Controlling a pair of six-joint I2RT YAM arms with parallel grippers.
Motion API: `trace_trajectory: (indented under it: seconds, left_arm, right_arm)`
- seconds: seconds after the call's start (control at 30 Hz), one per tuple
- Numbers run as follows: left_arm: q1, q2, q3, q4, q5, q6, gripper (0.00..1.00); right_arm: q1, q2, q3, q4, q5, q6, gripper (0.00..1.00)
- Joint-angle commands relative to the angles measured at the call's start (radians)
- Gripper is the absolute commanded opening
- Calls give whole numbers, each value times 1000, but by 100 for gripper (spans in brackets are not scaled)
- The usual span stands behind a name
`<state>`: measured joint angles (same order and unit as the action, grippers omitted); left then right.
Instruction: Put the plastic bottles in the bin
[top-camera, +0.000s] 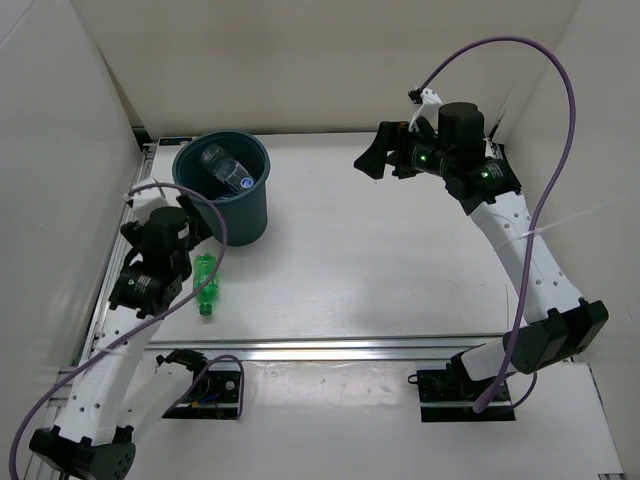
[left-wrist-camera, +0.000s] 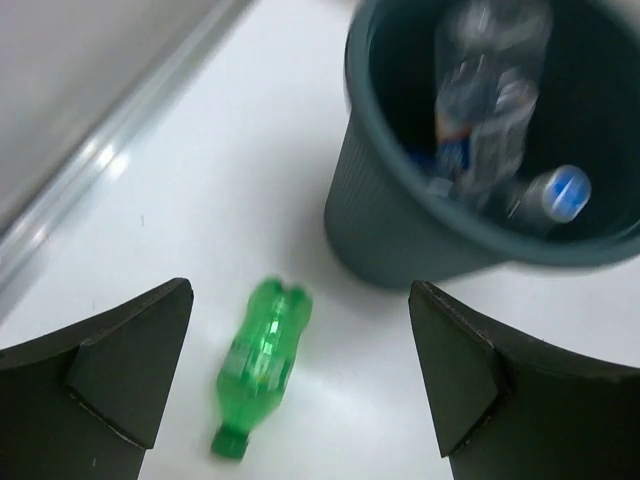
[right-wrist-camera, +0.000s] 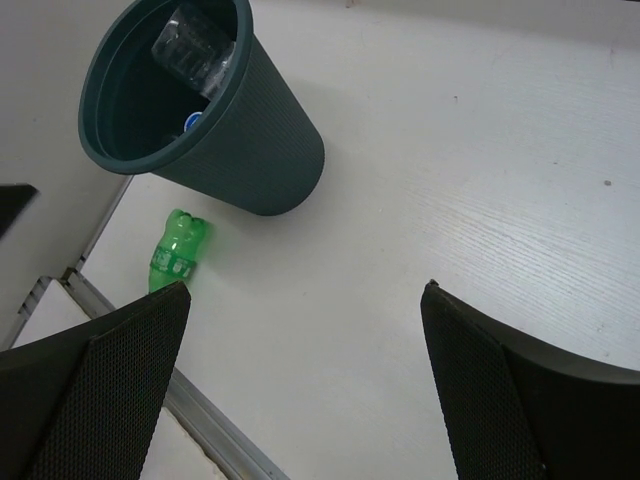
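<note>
Teal and green stand out from above: the dark teal round plastic bin (top-camera: 243, 215) sits upright at about 10 o'clock on the white counter (top-camera: 380, 270) with clear plastic bottles (top-camera: 224, 168) already lying inside, though their number is hard to make out. The small green plastic bottle (top-camera: 205, 285) lies on its side just beside the bin's base, at its 6 o'clock. The left claw (top-camera: 198, 228) hangs above that spot, while the right claw (top-camera: 373, 150) hovers well apart at 2 o'clock, spread wide and empty. From the left wrist, the fingers (left-wrist-camera: 130, 370) stand fully apart and grip nothing; the green bottle lies between them on the counter, cap at 7 o'clock, base toward 1 o'clock, where the bin rises. From the right wrist, both fingers (right-wrist-camera: 110, 390) gape wide and the bin shows at 10 o'clock, with the green bottle at its 7 o'clock. The remaining step looks to be this last bottle. The left claw should come straight down, close across the ribbed middle rather than the cap, and squeeze gently, since a round, light bottle could roll or squirt free. It should then lift clear of the rolled rim before letting go over the opening.
</note>
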<state>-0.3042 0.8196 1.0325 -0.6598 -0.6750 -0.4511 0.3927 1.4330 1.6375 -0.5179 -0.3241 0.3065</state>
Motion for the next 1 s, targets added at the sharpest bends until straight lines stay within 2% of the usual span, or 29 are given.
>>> trace_trajectory:
  seconds: [0.0, 0.17, 0.33, 0.73, 0.97]
  left_arm:
    - [34, 4, -75, -93, 129, -63, 100]
    - [99, 149, -107, -159, 212, -90, 100]
    - [135, 207, -141, -172, 236, -90, 100]
    - [178, 364, -313, -54, 342, -93, 100]
    - [178, 446, -313, -11, 361, -113, 99]
  right_arm:
    - [-5, 1, 1, 22, -10, -18, 100]
    - [-5, 10, 1, 31, -41, -9, 100]
    - [-5, 10, 1, 32, -41, -9, 100]
    - [-5, -8, -30, 22, -32, -18, 100]
    - [-5, -19, -21, 13, -32, -27, 100]
